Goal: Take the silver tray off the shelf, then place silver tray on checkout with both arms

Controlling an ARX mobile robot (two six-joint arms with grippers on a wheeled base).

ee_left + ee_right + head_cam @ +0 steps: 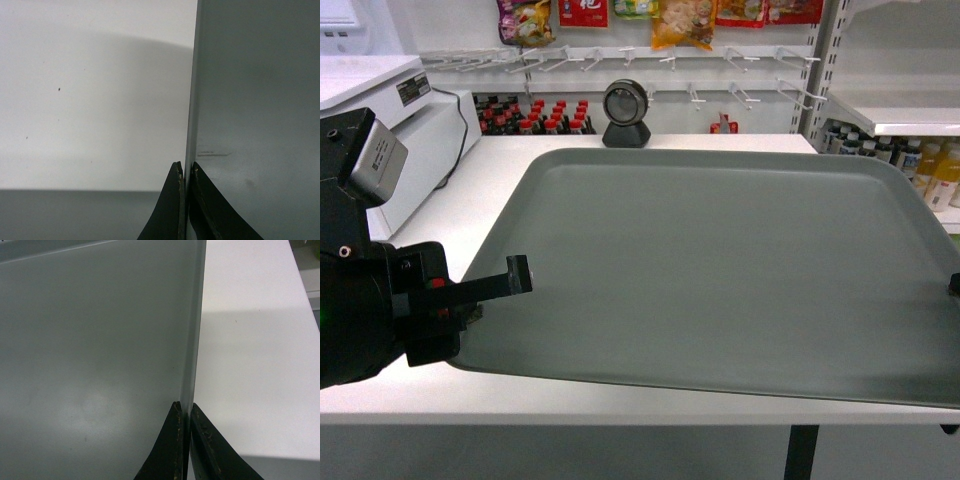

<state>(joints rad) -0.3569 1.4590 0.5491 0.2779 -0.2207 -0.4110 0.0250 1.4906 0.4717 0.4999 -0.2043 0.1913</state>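
Note:
The silver tray (720,270) lies flat and wide over the white checkout (485,195); I cannot tell if it rests on the top or hovers just above it. My left gripper (516,280) is shut on the tray's left rim, and in the left wrist view the left gripper (186,167) pinches the thin edge of the tray (260,100) beside the checkout top (90,100). At the frame's right edge, my right gripper (954,284) barely shows. The right wrist view has the right gripper (185,406) clamped on the tray's (95,340) right rim, checkout (250,340) alongside. A white shelf (905,122) stands back right.
A black scanner (624,112) stands at the counter's far edge behind the tray. A white register machine (425,125) sits at the left. Dark bottles (535,118) line the back, drink bottles (932,165) sit under the right shelf, and snack bags (682,22) hang above.

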